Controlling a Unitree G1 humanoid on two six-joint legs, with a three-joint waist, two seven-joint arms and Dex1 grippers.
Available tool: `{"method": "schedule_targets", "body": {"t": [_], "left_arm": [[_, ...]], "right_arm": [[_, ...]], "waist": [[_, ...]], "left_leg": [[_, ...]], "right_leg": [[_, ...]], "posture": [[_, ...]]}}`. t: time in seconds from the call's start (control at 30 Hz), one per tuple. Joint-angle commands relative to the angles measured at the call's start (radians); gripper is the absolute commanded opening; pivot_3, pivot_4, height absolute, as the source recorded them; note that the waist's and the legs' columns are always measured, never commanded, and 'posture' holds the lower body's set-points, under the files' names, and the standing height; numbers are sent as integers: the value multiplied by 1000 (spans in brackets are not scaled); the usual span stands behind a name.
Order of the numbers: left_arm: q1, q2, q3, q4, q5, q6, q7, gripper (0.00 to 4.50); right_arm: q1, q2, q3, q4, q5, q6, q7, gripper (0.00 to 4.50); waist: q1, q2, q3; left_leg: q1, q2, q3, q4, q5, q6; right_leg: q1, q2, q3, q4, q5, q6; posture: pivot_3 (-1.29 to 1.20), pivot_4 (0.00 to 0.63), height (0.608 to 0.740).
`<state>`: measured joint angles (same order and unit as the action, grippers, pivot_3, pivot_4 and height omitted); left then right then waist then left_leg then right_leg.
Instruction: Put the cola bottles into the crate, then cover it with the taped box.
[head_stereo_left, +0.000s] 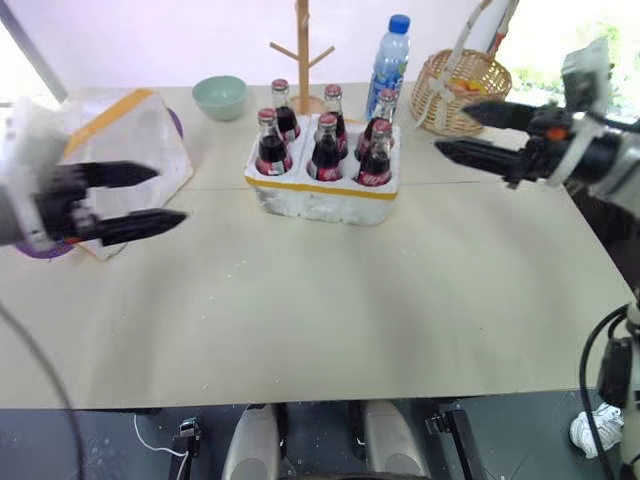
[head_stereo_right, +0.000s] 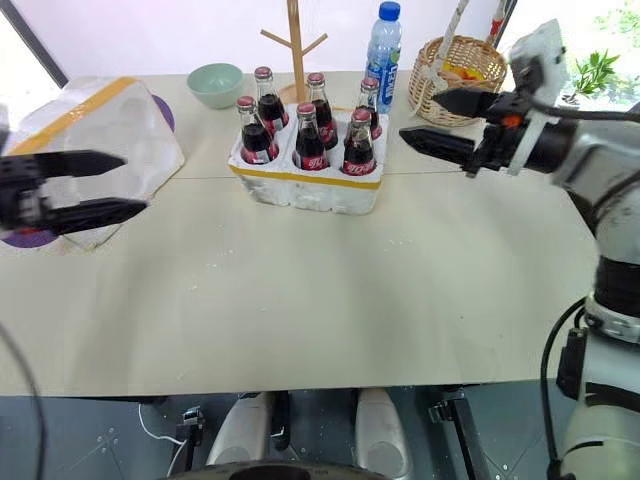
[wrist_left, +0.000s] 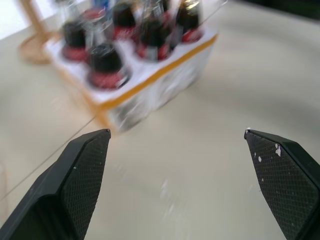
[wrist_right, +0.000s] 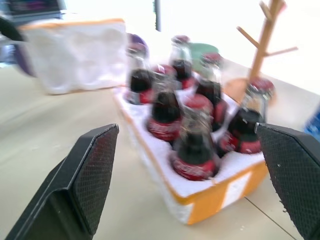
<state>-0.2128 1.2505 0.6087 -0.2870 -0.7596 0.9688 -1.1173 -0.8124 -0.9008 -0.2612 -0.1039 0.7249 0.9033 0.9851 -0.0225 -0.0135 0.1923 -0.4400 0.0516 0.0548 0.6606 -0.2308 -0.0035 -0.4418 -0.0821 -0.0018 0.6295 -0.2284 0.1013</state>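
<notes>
Several cola bottles (head_stereo_left: 326, 148) with red caps stand upright in the wells of the crate (head_stereo_left: 320, 196), a low white styrofoam tray with a yellow band, at the middle back of the table. The taped box (head_stereo_left: 125, 135), white with a yellow tape band, lies at the far left. My left gripper (head_stereo_left: 170, 194) hangs open just in front of the box, well left of the crate, nothing between its fingers. My right gripper (head_stereo_left: 451, 130) is open and empty in the air right of the crate, pointing towards the bottles (wrist_right: 192, 145). The left wrist view shows the crate (wrist_left: 150, 87) ahead.
Behind the crate stand a wooden peg stand (head_stereo_left: 302, 50), a blue-capped water bottle (head_stereo_left: 390, 55) and a green bowl (head_stereo_left: 219, 96). A wicker basket (head_stereo_left: 462, 90) sits back right, behind my right gripper. A purple disc (head_stereo_left: 40, 248) peeks out beside the box. The beige table (head_stereo_left: 330, 320) stretches bare in front.
</notes>
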Motion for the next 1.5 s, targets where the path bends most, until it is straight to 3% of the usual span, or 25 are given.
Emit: {"method": "schedule_targets", "body": {"t": [0.03,0.17,0.27,0.37,0.5,0.67,0.83,0.97,1.2,1.3,1.5], "left_arm": [[179,77,220,21,150,18,-130,4500],[336,139,312,130,313,-33,-215,4500],[360,220,256,325,438,-121,-203,4500],[310,291,133,519,478,-227,-191,4500],[115,341,-145,745,502,-379,-159,4500],[-384,239,-524,993,678,-493,-215,4500],[-778,92,-752,1307,912,-628,-205,4500],[-936,24,-814,1473,994,-681,-197,4500],[-1002,-63,-823,1588,1048,-718,-131,4500],[-1014,-87,-810,1603,1046,-709,-145,3645],[-1004,-107,-807,1614,1053,-713,-123,567]], "right_arm": [[-54,-69,-39,-53,81,40,53,4459],[-48,-104,6,-57,55,1,98,4459],[-58,-85,31,-47,42,-23,95,4459],[-60,-67,40,-57,46,-32,79,4459],[-45,-60,29,-87,64,-24,63,4459],[-27,-67,-2,-118,89,-2,27,4459],[1,-76,-29,-155,116,20,-16,4459],[26,-89,-56,-201,142,39,-43,4459],[59,-112,-101,-239,183,62,-88,4459],[71,-111,-107,-257,198,65,-111,4500],[89,-117,-115,-271,218,63,-140,4500]], "waist": [[0,0,0],[9,-1,0],[8,-1,0],[5,0,0],[6,0,0],[15,-1,-1],[22,-3,-1],[21,-7,-1],[14,-8,-1],[12,-9,-1],[14,-9,-1]], "left_leg": [[0,0,1,0,0,0],[-1,0,1,0,0,-1],[-1,0,2,0,0,-1],[-2,0,5,-2,0,-1],[-4,-1,7,-5,0,-1],[-4,0,10,-7,0,-1],[-3,0,10,-3,1,-2],[-4,0,9,-2,1,-2],[-4,1,8,0,1,-1],[-5,1,8,1,1,-1],[-5,1,7,1,1,-1]], "right_leg": [[-1,0,0,0,-1,-2],[-2,-1,-1,-1,-2,-4],[-2,-4,-1,-2,-2,-4],[-4,-5,-1,-2,-2,-5],[-9,-5,-1,-1,-2,-4],[-10,-4,0,1,-2,-3],[-8,-3,0,3,1,1],[-8,-2,0,2,1,1],[-8,-3,0,3,1,1],[-7,-3,0,3,1,1],[-7,-3,0,4,1,1]], "posture": [[0,150,740],[0,150,740],[0,150,740],[0,150,740],[0,150,740],[0,150,740],[0,150,740],[0,150,740],[0,150,740],[0,150,740],[0,150,740]]}}
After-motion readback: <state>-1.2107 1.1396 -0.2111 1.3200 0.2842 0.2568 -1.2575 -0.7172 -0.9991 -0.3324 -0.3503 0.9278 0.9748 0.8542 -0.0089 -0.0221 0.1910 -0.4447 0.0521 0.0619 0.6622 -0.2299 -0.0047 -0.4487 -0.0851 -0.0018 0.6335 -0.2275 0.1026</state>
